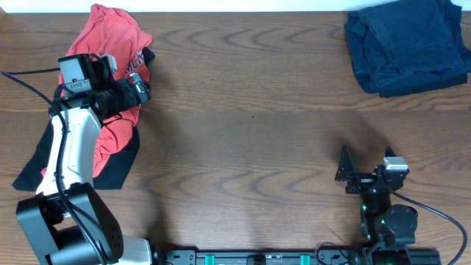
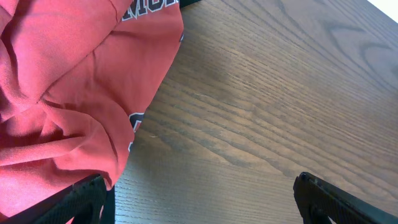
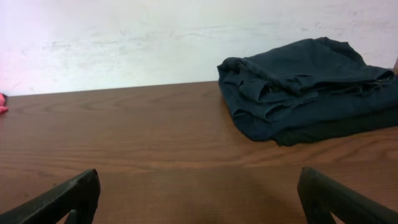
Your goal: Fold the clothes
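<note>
A crumpled red garment with black parts (image 1: 110,44) lies at the table's far left. My left gripper (image 1: 137,88) hovers over its right edge, open and empty. In the left wrist view the red cloth (image 2: 68,93) fills the left side, and my left gripper (image 2: 199,205) has one finger at the cloth's edge and the other over bare wood. A pile of folded dark blue clothes (image 1: 408,44) sits at the back right. My right gripper (image 1: 353,175) is open and empty near the front right, well short of the blue pile (image 3: 305,87). In the right wrist view my right gripper (image 3: 199,199) is over bare wood.
The wooden table (image 1: 250,125) stretches between the two garments. A white wall (image 3: 124,37) stands behind the table's far edge. A sliver of the red cloth (image 3: 2,102) shows at the left edge of the right wrist view.
</note>
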